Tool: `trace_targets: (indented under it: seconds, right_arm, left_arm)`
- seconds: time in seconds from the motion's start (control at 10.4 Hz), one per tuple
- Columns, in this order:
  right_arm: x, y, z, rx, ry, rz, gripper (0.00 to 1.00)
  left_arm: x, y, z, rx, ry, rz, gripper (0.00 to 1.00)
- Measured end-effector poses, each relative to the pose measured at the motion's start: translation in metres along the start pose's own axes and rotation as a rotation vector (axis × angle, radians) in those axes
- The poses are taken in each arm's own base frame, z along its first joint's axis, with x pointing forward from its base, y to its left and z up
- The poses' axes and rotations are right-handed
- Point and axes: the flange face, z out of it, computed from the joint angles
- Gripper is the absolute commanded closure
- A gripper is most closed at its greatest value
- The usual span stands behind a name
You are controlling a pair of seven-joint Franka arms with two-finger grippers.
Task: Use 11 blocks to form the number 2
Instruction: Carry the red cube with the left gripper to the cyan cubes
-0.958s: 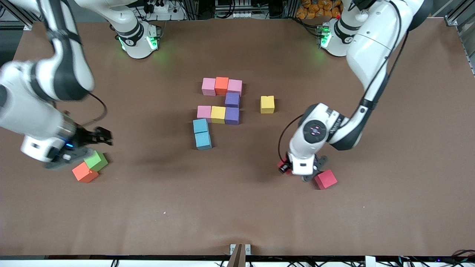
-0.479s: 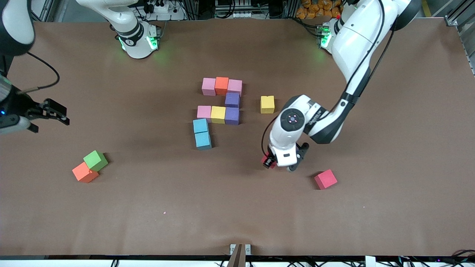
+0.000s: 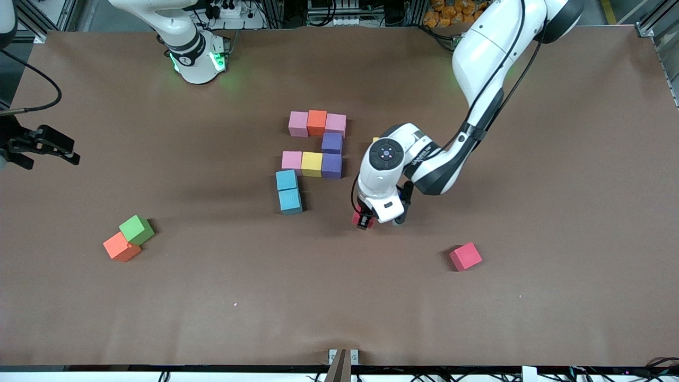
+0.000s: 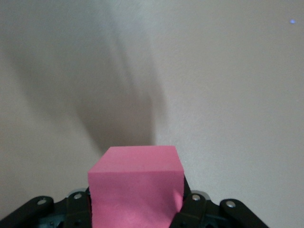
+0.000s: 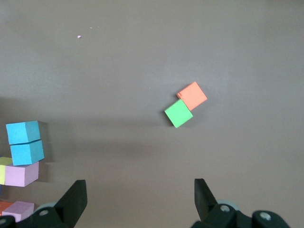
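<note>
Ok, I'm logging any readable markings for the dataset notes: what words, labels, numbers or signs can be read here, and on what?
No readable text anywhere.
Left arm: a dark line of lettering on its white link, too small to read.
Blocks: plain coloured faces, no marks; the red block in the left gripper is blank too.
Table: no label or sign.
Right gripper: no markings visible.

White glossy arms [image 3: 488, 48], black joints, green-lit bases [image 3: 199, 58]
</note>
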Motion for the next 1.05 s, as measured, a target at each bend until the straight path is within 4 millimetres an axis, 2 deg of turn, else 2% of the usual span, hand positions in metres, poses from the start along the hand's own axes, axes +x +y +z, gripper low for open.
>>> trace_targets:
  seconds: [0.29,0.77,0.86,1.05]
  right_arm:
    - [-0.002,0.018,-0.007,-0.005,0.012,0.056,0.0]
    - [-0.004,0.02,-0.015,-0.014,0.009,0.118,0.0]
    - [-0.003,0.017,-0.016,-0.041,0.008,0.122,0.0]
    - [0.001,-0.013,-0.018,-0.085,0.013,0.126,0.0]
  left_arm:
    - [-0.011,0.003,0.008,0.033,-0.015,-0.146,0.68]
    - [-0.038,-0.005,0.02,0.076,-0.053,-0.24,0.68]
    - [-0.045,-0.006,0.024,0.077,-0.053,-0.251,0.68]
    - [-0.054,-0.005,0.028,0.071,-0.061,-0.255,0.68]
